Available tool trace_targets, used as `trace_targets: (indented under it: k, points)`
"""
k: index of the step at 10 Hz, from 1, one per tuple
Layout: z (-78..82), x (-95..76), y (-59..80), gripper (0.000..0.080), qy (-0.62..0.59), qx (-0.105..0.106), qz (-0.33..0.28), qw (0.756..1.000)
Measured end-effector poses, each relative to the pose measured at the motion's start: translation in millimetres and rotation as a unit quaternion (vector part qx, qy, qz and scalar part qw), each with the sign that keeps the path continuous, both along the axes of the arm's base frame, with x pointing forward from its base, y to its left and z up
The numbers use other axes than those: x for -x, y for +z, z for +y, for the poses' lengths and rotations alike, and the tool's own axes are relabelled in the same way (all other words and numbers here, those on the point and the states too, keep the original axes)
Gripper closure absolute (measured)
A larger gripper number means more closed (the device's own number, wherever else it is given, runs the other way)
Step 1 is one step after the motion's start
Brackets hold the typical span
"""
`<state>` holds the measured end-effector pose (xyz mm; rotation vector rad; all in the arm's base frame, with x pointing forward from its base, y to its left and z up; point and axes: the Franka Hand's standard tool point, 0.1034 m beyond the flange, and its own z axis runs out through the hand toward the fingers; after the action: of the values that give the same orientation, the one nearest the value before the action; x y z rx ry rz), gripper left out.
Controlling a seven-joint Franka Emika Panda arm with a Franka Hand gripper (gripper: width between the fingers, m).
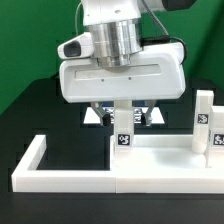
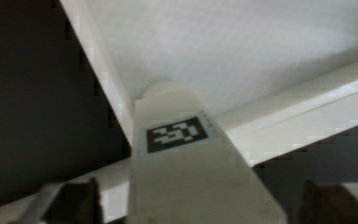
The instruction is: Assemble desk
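Observation:
My gripper [image 1: 123, 116] is open around an upright white block leg [image 1: 123, 133] with a black-and-white tag. The leg's lower end is at the far left corner of the flat white tabletop [image 1: 165, 155]; whether it touches I cannot tell. A second leg [image 1: 206, 127] with tags stands upright on the tabletop at the exterior view's right. In the wrist view this leg [image 2: 179, 150] runs out between my dark fingers [image 2: 66, 203], with my gripper [image 2: 194, 208] open round it and the tabletop [image 2: 247, 50] beyond. A third tagged leg is partly in view at the exterior view's right edge, beside the second.
The low white U-shaped border wall [image 1: 70, 181] runs along the front and up the exterior view's left side [image 1: 33, 153], with the tabletop against it. The marker board [image 1: 150, 118] shows behind the gripper. The table is black [image 1: 20, 115].

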<state>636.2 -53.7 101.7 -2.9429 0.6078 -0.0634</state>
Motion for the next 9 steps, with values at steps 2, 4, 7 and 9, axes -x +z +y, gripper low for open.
trace_targets:
  k: [2, 4, 7, 9]
  points:
    - [-3.4, 0.7, -0.4, 0.0501, -0.078, -0.003, 0.010, 0.997]
    - [-3.3, 0.6, -0.4, 0.0501, -0.136, -0.008, 0.017, 0.991]
    - [-0.5, 1.5, 1.1, 0.0503, -0.365, -0.032, 0.057, 0.929]
    - [4.4, -0.7, 3.6, 0.0505, -0.510, -0.064, 0.083, 0.854]
